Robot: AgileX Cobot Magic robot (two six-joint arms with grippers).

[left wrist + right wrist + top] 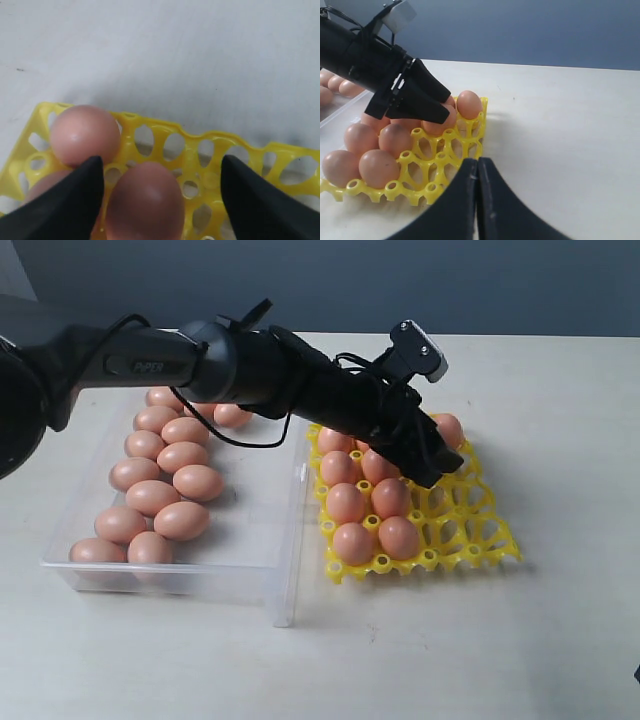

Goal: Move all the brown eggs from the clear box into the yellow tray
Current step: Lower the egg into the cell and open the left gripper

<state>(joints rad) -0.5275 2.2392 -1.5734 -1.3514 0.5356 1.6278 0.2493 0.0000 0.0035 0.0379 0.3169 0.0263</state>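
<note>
Yellow tray, one, right of centre on the pale table; clear box, one, just beside it on the left.

Eggs in the box: I count fourteen in the exterior view, lying loose along the left half. The left arm crosses the far end, so I cannot tell whether it hides more.

Eggs in the tray: I count nine from outside, eight clustered on the left side and one alone at the far right corner. The wrist views add a further egg, seated in a cup just beside the corner egg. That makes at least ten; the arm covers the far middle cups.

Left gripper, one, low over the far right part of the tray. I see its two black fingers spread wide, one on each side of that seated egg. One finger is close beside it and the other well clear; nothing is gripped.

Right gripper, one. Its two fingers are pressed together with nothing between them, above the table beside the tray.
</note>
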